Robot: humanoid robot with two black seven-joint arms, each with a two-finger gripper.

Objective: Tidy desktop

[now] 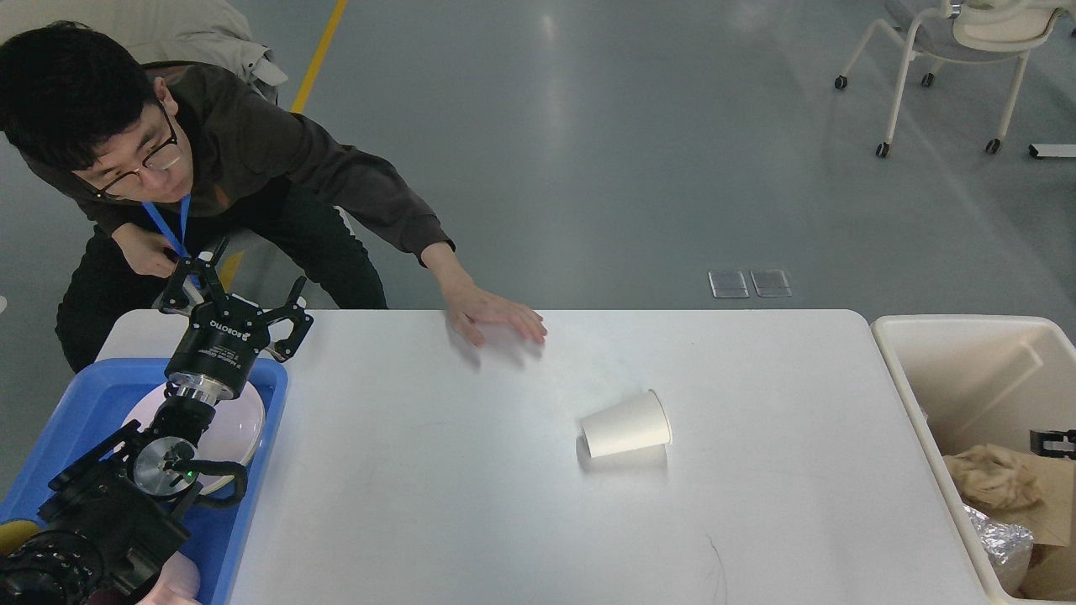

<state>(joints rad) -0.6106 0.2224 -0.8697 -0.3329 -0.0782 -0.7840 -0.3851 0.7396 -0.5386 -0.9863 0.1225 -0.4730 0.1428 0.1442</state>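
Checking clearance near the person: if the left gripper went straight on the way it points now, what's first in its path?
Probably the person: the open left gripper points up past the desktop's far edge toward his torso. Depth is unclear.

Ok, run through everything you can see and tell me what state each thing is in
paper cup: tipped on its side on the desktop
left gripper: open, empty, above blue tray
plate: in the tray
cream bin: holds crumpled paper and foil
person's hand: flat on desktop

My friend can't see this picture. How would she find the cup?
Start at the big white desktop. Near its middle lies a white paper cup, tipped on its side. It is the only loose thing on the tabletop, between the blue tray and cream bin.
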